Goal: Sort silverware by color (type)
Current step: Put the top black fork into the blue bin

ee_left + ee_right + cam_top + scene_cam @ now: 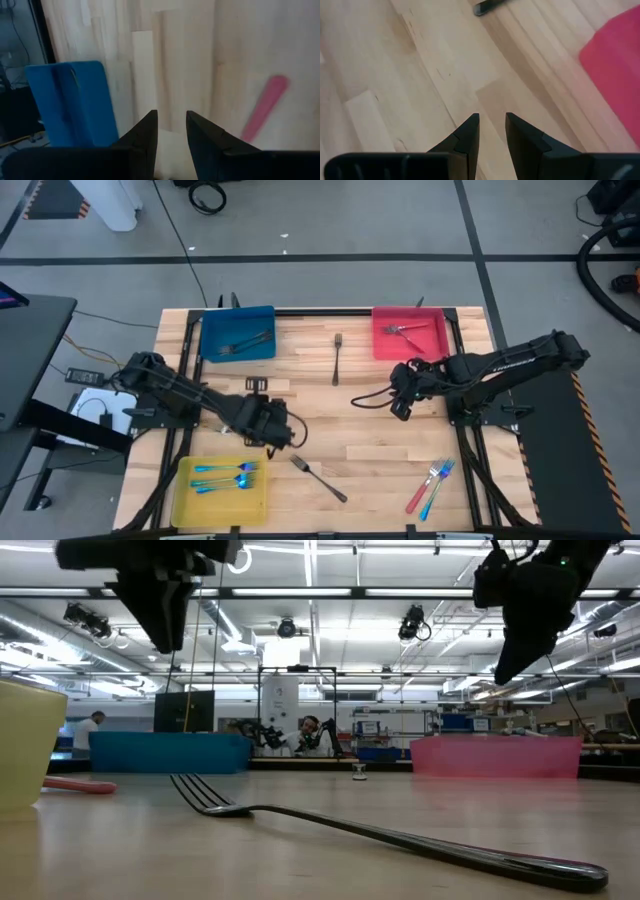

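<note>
My left gripper (285,430) hangs above the table's near middle, open and empty (171,125). My right gripper (400,398) hovers in front of the red tray, partly open and empty (492,125). One dark grey fork (318,478) lies flat near the front edge (380,830); another (337,358) lies at the far middle. A red and a blue utensil (430,485) lie together at the near right. A red handle (265,105) (80,785) rests on the wood near my left gripper.
Blue tray (215,345) at the far left holds dark forks. Red tray (425,345) at the far right holds a red-handled fork. Yellow tray (190,500) at the near left holds blue forks. A small dark object (257,385) sits by the left arm.
</note>
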Motion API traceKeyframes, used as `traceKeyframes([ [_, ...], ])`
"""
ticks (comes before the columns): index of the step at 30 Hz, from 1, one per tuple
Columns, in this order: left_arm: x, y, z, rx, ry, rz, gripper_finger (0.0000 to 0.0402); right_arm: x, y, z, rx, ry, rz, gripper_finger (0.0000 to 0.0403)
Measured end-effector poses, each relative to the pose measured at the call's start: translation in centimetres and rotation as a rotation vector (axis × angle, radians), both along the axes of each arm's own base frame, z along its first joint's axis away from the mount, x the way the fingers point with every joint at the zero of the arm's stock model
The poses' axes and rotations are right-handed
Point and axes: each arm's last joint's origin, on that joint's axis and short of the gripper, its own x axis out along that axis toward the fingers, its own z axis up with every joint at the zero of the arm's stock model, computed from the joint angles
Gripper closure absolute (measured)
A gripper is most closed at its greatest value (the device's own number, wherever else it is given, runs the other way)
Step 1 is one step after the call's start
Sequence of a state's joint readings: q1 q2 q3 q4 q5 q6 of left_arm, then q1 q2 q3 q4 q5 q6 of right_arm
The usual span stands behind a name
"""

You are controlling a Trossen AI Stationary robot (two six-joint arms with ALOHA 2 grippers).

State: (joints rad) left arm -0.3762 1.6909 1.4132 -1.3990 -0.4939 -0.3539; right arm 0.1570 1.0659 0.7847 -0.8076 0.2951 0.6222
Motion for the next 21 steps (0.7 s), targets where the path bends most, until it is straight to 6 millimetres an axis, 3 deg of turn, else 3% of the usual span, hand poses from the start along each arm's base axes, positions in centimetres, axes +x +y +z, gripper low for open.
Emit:
traceKeyframes([
  [6,1.2,3.4,0.0,-0.002,0.023,0.023,0.0299,0.2,-0.1,-1.1,-0.023,-0.035,-0.022,0.0300],
  [13,2.7,9.1,0.0,-0.014,-0.034,0.141,0.0299,1.4,-1.0,-0.3,-0.153,-0.172,-0.091,0.0300],
  [21,4.6,16.0,0.5,-0.013,-0.301,0.324,0.0299,2.1,-2.3,0.3,-0.262,-0.210,-0.053,0.0300],
])
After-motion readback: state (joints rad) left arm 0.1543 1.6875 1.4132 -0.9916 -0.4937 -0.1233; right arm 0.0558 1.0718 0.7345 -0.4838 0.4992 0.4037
